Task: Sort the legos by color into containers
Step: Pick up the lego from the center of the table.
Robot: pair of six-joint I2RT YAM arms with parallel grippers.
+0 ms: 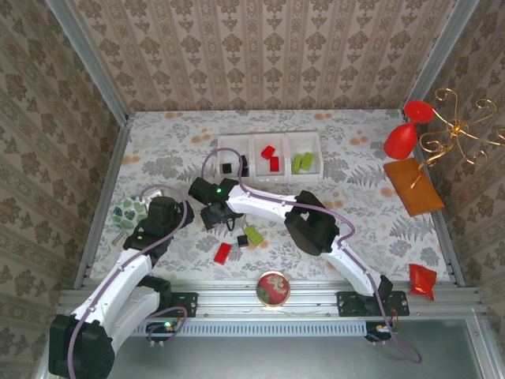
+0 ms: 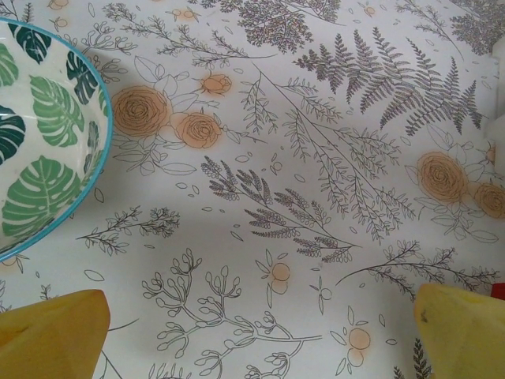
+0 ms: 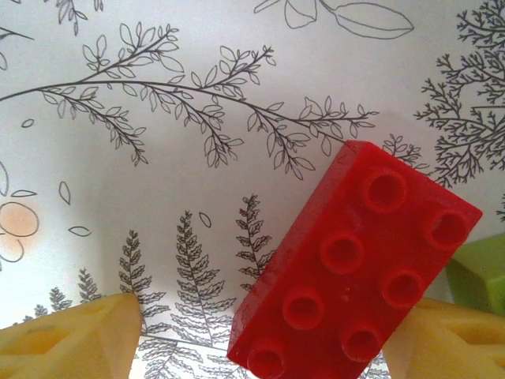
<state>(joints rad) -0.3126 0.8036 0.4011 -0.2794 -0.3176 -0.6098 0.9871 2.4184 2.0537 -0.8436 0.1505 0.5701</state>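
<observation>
A red lego (image 3: 355, 264) lies flat on the floral cloth, studs up, between the spread fingers of my open right gripper (image 3: 264, 335), close against the right finger (image 3: 446, 339). From above, that gripper (image 1: 215, 219) hangs behind a loose red lego (image 1: 222, 253), a black one (image 1: 241, 239) and a lime-green one (image 1: 253, 234). A green edge (image 3: 481, 272) peeks in beside the red lego. The white three-compartment tray (image 1: 252, 140) holds black legos (image 1: 227, 167), red legos (image 1: 271, 158) and green legos (image 1: 302, 163), one color per compartment. My left gripper (image 2: 260, 335) is open over bare cloth.
A leaf-patterned bowl (image 2: 47, 134) sits just left of my left gripper (image 1: 162, 212). A round red-patterned dish (image 1: 273, 287) rests at the front rail. At the right stand a red goblet (image 1: 406, 130), gold wire (image 1: 458, 126), an orange cloth (image 1: 413, 185) and a red packet (image 1: 422, 280).
</observation>
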